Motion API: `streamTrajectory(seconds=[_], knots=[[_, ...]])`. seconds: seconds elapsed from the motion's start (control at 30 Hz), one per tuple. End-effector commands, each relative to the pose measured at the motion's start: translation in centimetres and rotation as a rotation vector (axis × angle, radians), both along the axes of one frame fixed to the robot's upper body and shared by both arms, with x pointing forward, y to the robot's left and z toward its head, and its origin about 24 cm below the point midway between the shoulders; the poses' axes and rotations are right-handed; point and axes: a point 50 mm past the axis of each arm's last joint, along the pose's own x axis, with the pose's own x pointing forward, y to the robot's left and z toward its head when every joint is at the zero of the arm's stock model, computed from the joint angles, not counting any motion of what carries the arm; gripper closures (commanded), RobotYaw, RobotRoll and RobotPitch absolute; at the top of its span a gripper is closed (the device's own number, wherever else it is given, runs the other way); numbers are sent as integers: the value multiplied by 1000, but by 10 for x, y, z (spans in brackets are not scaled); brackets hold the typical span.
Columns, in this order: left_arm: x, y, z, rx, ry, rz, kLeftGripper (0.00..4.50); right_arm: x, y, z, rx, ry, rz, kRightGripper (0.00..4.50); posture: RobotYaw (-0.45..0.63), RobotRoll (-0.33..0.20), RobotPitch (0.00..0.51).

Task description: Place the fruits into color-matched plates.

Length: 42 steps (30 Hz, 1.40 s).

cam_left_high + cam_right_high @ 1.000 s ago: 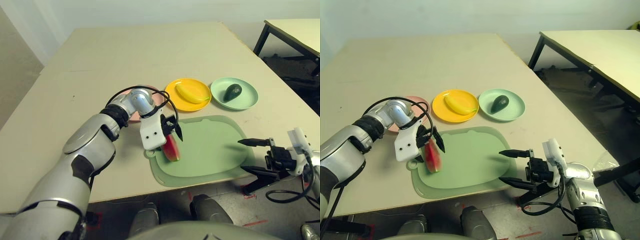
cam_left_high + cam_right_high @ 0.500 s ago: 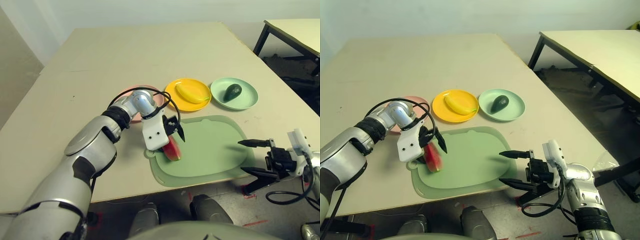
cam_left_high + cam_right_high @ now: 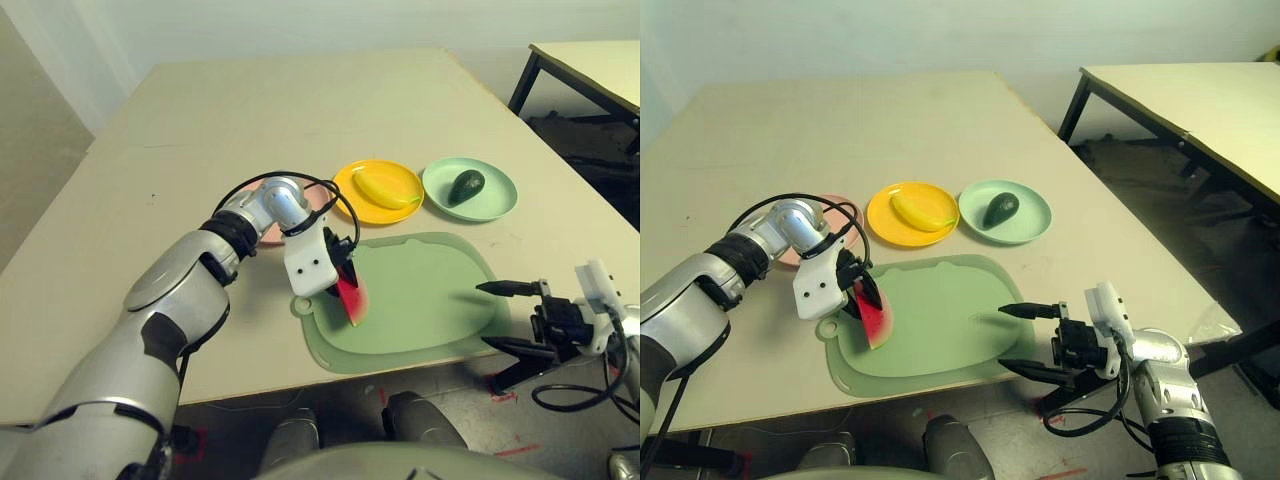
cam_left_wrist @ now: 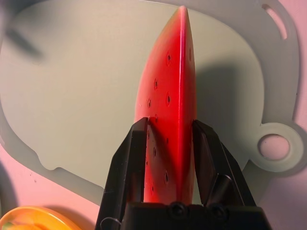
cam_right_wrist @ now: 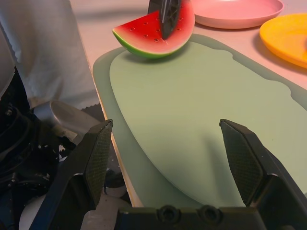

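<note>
We see the left gripper (image 4: 169,143) clamped on the watermelon wedge (image 3: 349,297) over the green mat's (image 3: 420,300) left end; the right gripper (image 5: 172,153) spread wide, holding nothing, at the mat's right edge.

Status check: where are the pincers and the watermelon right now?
Left pincer shut on watermelon wedge, over green mat. Right pincer open, idle at mat's edge. Pink plate empty, path unobstructed.

Watermelon wedge (image 3: 350,296), red w/ green rind, pinched in my left gripper (image 4: 173,158) over the mat's left end. Banana (image 3: 383,188) lies in yellow plate (image 3: 346,183), avocado (image 3: 464,185) in mint plate (image 3: 495,199). Pink plate (image 3: 841,206) behind my arm.
</note>
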Motion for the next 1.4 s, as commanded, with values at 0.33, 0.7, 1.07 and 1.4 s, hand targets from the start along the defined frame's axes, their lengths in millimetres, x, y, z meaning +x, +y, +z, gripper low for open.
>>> streamTrajectory(seconds=[0.33,0.7,1.07,1.4], knots=[[-1,7,-6,47,34,28,3086,1,2,1,-13,-18,15,0,-243,0,6],[11,14,17,2,27,139,3144,3,2,3,-8,-23,12,0,-242,0,8],[11,16,23,-21,31,154,3144,6,4,3,-9,-22,21,0,-229,0,11],[27,39,45,8,-46,288,3145,14,7,6,45,-21,-48,0,-211,0,15]])
